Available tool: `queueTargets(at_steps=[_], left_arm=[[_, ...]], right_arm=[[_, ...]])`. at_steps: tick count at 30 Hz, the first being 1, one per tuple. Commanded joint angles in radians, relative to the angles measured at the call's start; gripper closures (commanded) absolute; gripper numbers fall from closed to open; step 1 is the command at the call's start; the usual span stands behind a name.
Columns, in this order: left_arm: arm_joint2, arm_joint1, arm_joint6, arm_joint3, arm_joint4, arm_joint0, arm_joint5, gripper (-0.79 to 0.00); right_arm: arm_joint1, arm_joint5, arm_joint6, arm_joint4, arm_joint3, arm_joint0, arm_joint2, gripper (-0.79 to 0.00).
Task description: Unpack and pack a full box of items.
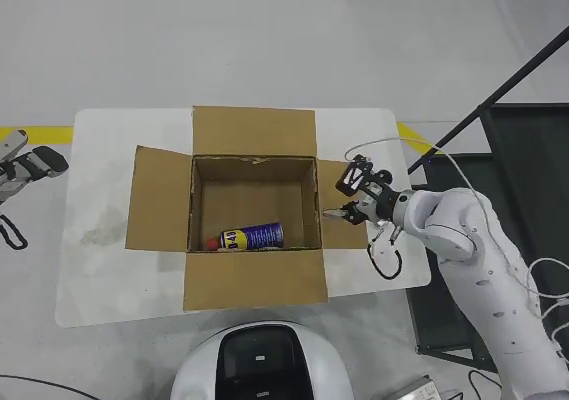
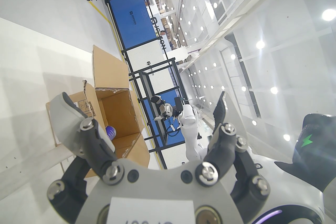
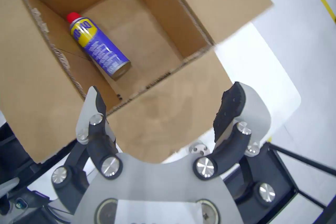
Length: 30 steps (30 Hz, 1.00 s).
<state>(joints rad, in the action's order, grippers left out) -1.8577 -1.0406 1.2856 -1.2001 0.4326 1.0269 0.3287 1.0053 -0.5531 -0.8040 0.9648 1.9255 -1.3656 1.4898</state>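
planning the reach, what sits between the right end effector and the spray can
Between the right end effector and spray can: the box's folded-out flap, seen in the right wrist view.

The box (image 1: 254, 285) sits mid-table (image 1: 104, 150) with the can (image 1: 251, 237) lying inside at its 6 o'clock wall, the right gripper (image 1: 342, 197) above the 3 o'clock flap and the left gripper (image 1: 22, 160) at 9 o'clock, beyond the table's edge.

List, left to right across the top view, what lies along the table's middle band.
left gripper → left flap of the cardboard box → spray can lying inside the box → right gripper → dark rack beside the table
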Motion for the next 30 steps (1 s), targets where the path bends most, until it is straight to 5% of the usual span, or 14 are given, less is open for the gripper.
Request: queueTargets(at_steps=[1,17,30], left_arm=[[0.000,0.000,0.000,0.000,0.000,0.000,0.000,-0.785],[0.000,0.000,0.000,0.000,0.000,0.000,0.000,-0.785],[0.000,0.000,0.000,0.000,0.000,0.000,0.000,-0.785]], right_arm=[[-0.006,0.007,0.034,-0.006,0.014,-0.072,0.085,-0.785],[-0.010,0.007,0.061,-0.014,0.028,-0.122,0.138,-0.785],[-0.012,0.172,0.021,0.033,-0.392,0.015,0.121,-0.785]])
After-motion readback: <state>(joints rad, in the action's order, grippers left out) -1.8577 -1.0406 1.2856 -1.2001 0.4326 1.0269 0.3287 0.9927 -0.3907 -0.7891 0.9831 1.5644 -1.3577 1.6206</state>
